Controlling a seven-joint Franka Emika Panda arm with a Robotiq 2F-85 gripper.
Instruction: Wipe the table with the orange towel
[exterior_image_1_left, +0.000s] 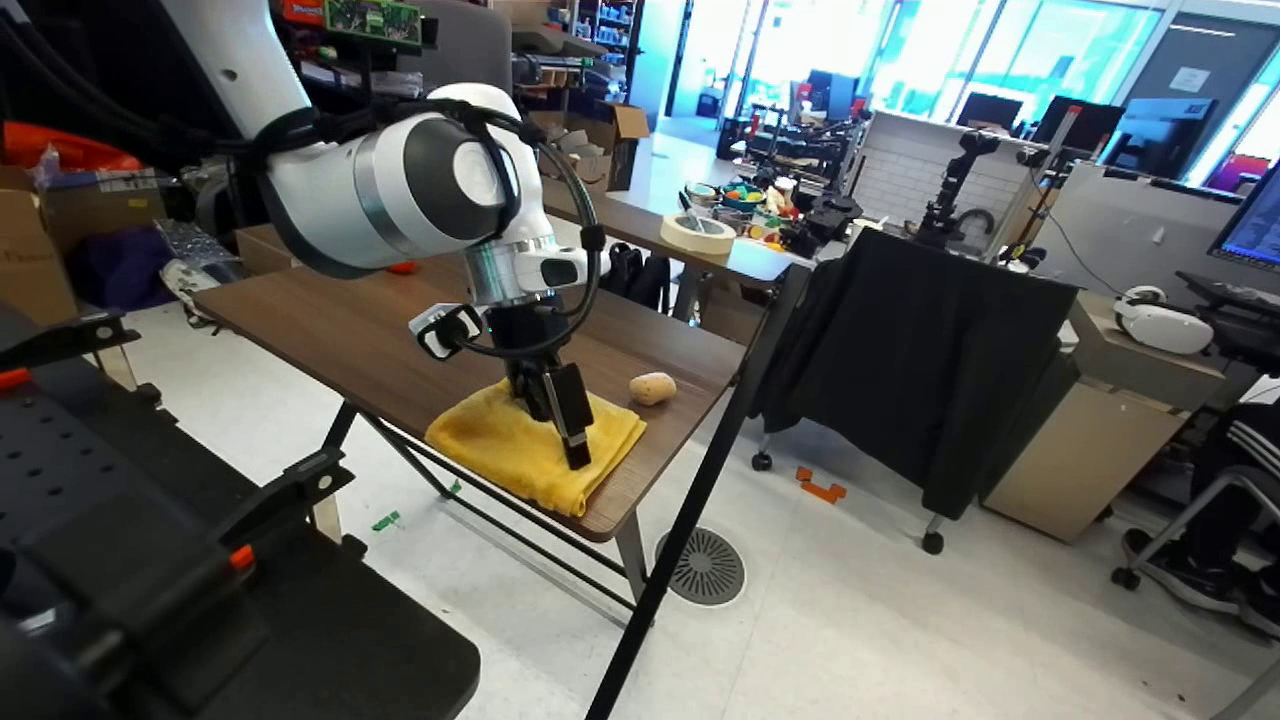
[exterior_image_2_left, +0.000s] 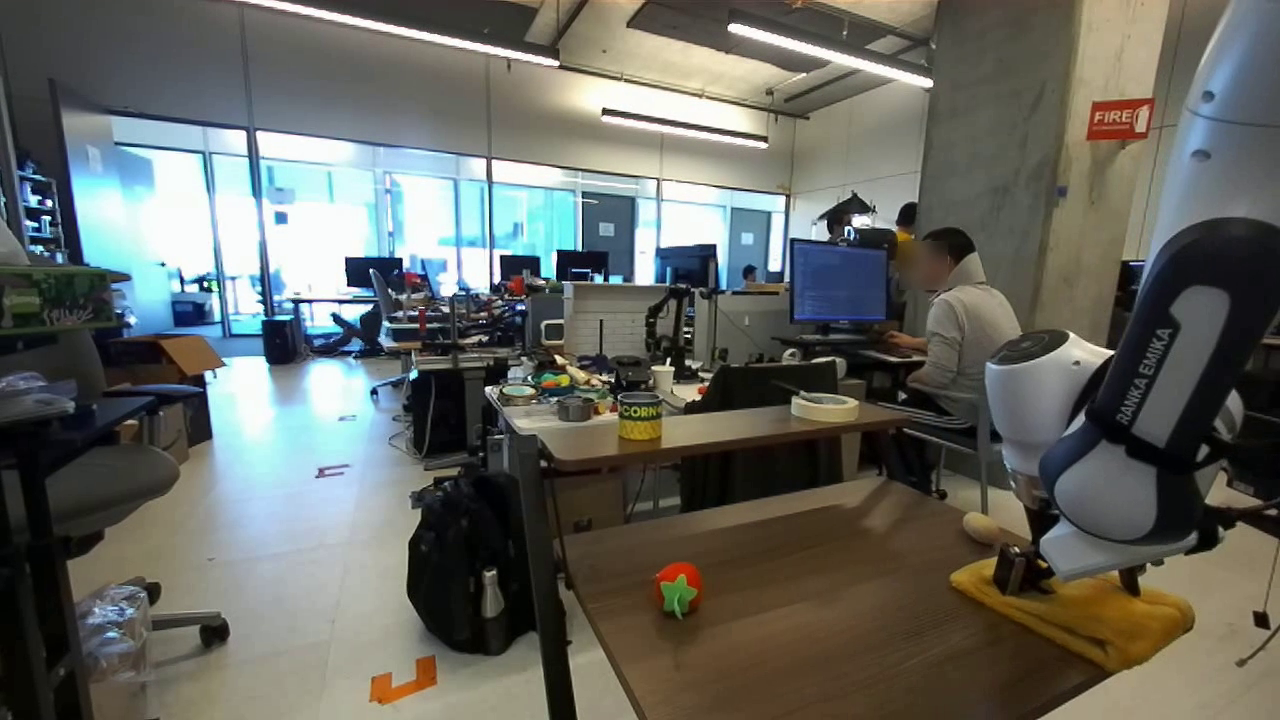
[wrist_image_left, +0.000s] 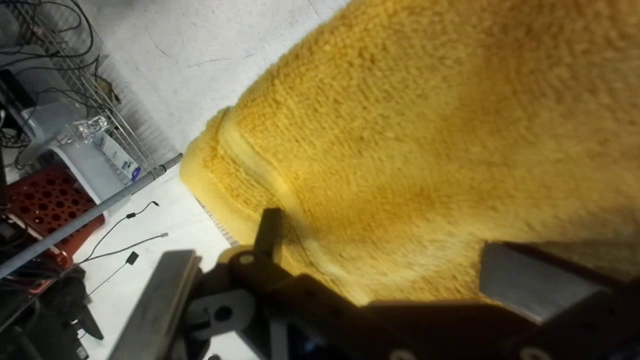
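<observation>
Presently my fingers stand spread over the folded yellow-orange towel; a shallow pinch could let it slip.

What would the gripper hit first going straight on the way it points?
The orange towel, lying folded beneath the down-pointing gripper, with the table likely next under it. Depth is unclear: gripper and towel may be touching.

Table cut off below; towel partly hidden.
</observation>
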